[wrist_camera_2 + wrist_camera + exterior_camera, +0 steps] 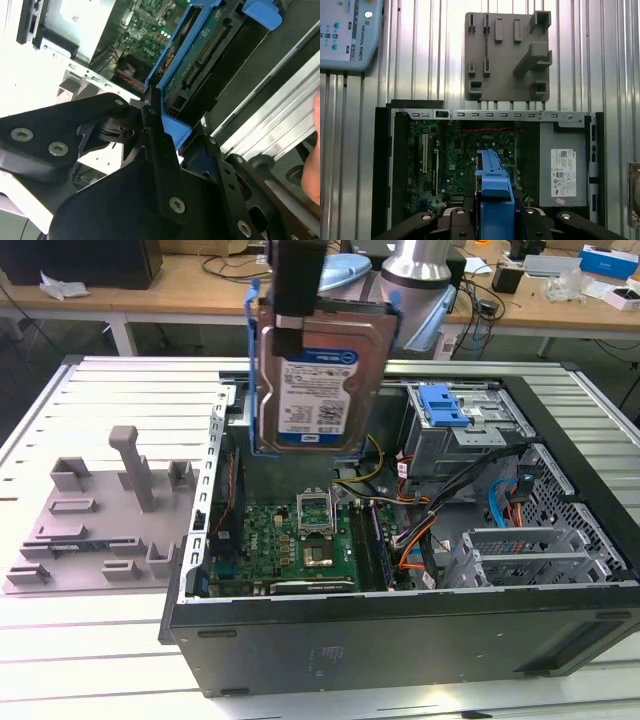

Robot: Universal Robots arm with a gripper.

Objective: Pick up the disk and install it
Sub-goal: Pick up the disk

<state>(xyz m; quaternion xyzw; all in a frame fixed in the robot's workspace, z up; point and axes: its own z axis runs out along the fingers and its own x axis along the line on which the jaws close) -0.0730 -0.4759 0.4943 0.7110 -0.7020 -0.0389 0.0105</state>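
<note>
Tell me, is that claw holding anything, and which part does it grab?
Yes. The claw holds the disk by its upper end, pinched at the blue bracket, so it hangs upright above the open computer case.

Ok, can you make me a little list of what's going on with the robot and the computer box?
Held thing: flat silver-metal disk with a white-and-blue label and a blue plastic bracket, hanging upright
Claw: the black claw is shut on the disk's top edge
Where it is: in the air over the open black computer case
Inside the case: green circuit board, below the disk
Beside the case: grey plastic fixture plate with upright posts, on the ribbed metal table
Installed: not yet
</note>
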